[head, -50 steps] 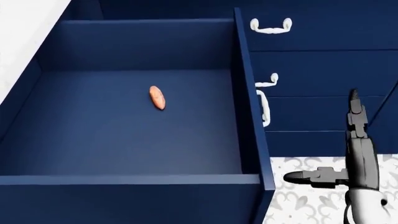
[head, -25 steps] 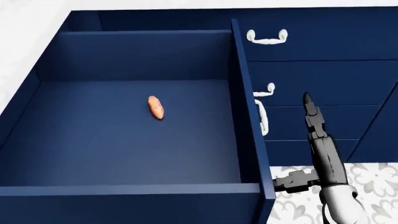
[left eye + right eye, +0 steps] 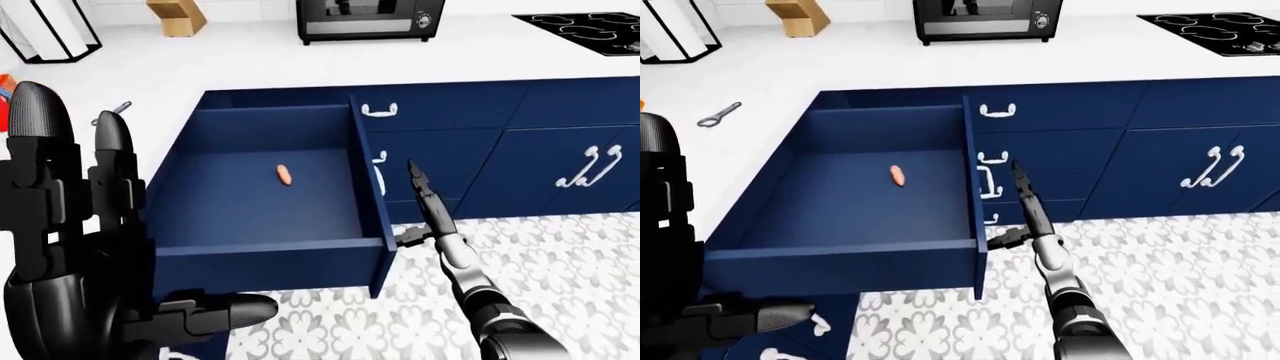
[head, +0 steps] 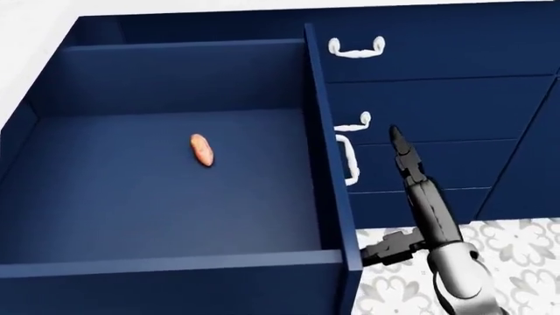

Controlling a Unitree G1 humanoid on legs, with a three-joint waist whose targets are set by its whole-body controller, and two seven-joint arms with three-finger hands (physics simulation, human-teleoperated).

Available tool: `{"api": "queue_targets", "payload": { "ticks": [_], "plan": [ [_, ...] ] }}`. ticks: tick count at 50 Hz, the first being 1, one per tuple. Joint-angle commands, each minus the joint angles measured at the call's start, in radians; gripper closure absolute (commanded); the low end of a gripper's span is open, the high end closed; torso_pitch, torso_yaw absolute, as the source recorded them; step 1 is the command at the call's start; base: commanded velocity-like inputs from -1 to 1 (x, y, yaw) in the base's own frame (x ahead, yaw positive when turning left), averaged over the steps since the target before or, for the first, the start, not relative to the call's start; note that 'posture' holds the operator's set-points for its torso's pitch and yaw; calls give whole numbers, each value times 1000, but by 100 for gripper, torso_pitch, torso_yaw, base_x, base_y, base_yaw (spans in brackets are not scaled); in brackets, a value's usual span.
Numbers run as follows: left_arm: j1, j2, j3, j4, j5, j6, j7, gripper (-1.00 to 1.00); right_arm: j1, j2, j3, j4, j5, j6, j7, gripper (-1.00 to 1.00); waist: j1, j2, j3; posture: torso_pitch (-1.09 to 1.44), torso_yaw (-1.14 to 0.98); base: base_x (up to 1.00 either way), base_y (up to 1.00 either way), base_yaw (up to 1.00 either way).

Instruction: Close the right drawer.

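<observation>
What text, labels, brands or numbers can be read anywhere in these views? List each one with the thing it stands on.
None can be read.
Black microwave oven: its control panel shows only blurred marks, too small to read.
Open navy blue drawer, small orange oblong item inside it, white curved cabinet handles: no text.

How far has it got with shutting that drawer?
Nothing looks done yet: the drawer stands pulled far out, a small orange thing lying inside. In hand: the right hand, fingers spread, reaches beside the drawer's right wall, not clearly touching. The left hand is raised, open. The whole push is left.
</observation>
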Motion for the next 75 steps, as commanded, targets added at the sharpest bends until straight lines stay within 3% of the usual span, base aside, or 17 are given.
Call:
{"api": "queue_targets", "payload": {
  "ticks": [1,49,75],
  "plan": [
    [-7,8,16,-30,-2,-22,2,-100,-42,14,10,-40,-6,-42,10,-100,5,-2,-20,0,0,0,0,0],
    [2,29,10,-30,-9,-34,21,-100,-191,113,63,24,-150,9,16,-100,-1,7,-20,0,0,0,0,0],
    [1,44,14,-30,-21,-35,34,-100,-219,156,79,40,-186,11,18,-100,-1,10,-16,0,0,0,0,0]
  ]
}}
